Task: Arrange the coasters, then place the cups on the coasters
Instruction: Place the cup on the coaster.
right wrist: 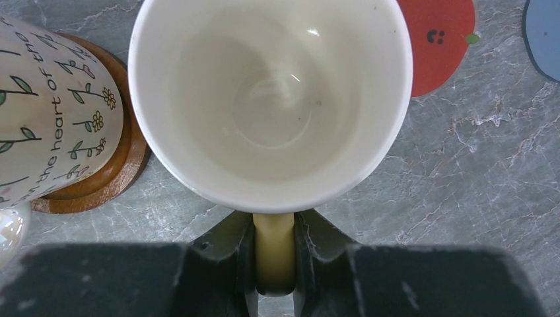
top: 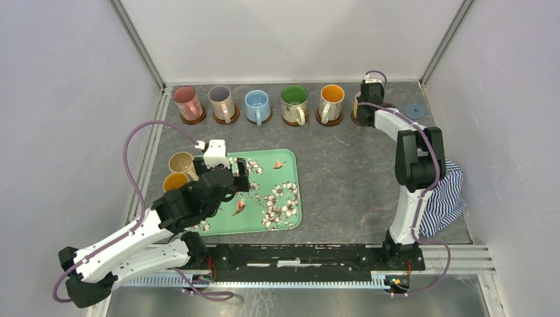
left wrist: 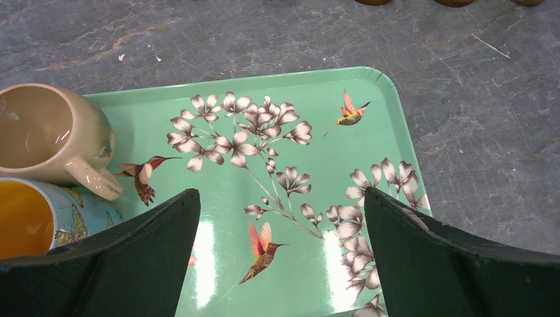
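Cups stand five in a row along the far side of the grey stone-look worktop (top: 343, 178). Each sits on an orange-brown wooden coaster (top: 193, 119), and their insides run pink (top: 187, 100), lilac (top: 220, 99), light blue (top: 257, 104), green (top: 294, 99) and orange (top: 332, 98) from left to right.

At the far right end of that row my right fingers (right wrist: 274, 244) are pinched narrow on the pale yellow handle of a cream ceramic cup (right wrist: 271, 99). A flat red round coaster (right wrist: 439, 39) and a blue-grey round coaster (right wrist: 545, 33) lie bare just to its right. A wooden coaster lies under the held cup.

My left fingers (left wrist: 280, 251) are spread wide and hold nothing, above the mint-green floral tray (left wrist: 370, 86). At the tray's left edge wait a tan cup (left wrist: 46, 135) and a butterfly-print cup with a yellow inside (left wrist: 39, 221), close together.

I judge five cups done, a sixth being set down, and two left to move, with the red and blue-grey coasters free for them.

The orange-lined cup's side reads "the heart of the" among drawn flower stems. The red coaster carries a small face mark and a green leaf at its edge.
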Robot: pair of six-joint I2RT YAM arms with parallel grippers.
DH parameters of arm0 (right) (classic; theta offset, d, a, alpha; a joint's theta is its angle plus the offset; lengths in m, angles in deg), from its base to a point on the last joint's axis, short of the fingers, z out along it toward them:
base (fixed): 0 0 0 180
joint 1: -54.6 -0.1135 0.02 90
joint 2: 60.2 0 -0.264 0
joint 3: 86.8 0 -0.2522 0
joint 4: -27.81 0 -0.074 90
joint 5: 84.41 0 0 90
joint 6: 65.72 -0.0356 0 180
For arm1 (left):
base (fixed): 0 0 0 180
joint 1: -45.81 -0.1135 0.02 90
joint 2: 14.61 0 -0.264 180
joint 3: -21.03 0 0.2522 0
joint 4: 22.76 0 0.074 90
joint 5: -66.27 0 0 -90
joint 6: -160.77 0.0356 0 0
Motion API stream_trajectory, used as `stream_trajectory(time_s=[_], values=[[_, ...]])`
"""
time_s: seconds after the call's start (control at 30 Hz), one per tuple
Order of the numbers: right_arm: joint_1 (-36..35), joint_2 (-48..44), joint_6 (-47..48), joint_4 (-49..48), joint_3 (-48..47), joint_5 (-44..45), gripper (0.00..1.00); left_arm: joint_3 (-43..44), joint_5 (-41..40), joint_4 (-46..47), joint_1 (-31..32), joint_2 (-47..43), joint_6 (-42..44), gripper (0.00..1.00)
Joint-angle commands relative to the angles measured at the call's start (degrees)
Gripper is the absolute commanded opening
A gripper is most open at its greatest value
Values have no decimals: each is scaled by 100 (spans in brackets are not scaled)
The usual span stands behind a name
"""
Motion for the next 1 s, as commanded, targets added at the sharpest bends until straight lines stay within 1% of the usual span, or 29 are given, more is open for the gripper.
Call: stream_trajectory(time_s=[0.0,0.07,0.2,0.3,0.4,0.57,0.7,0.77,0.83,0.97], values=[[35,-243,-58,-36,-102,-14,2,-1,-27,58,-22,-12,180,100],[34,-239,-66,-39,-111,-66,7,0,-32,58,-25,-6,180,100],[34,-187,-91,-21,-128,-161,12,0,-28,59,-25,-1,180,100],[39,-173,-108,-27,-103,-229,18,-1,-23,55,-23,-5,177,100],[39,-228,-117,-38,-54,-205,23,-1,-15,56,-27,-6,171,100],[50,-357,-117,-46,26,-132,37,-1,-7,55,-22,-4,171,100],[47,-466,-117,-49,65,-122,46,16,21,45,-22,-5,106,100],[58,-527,-106,-45,74,-123,52,29,73,26,-23,-25,18,100],[60,-590,-89,-25,66,-91,60,50,125,10,-29,-46,-61,100],[60,-723,-64,91,56,-11,72,138,145,-30,-22,-66,-234,100]])
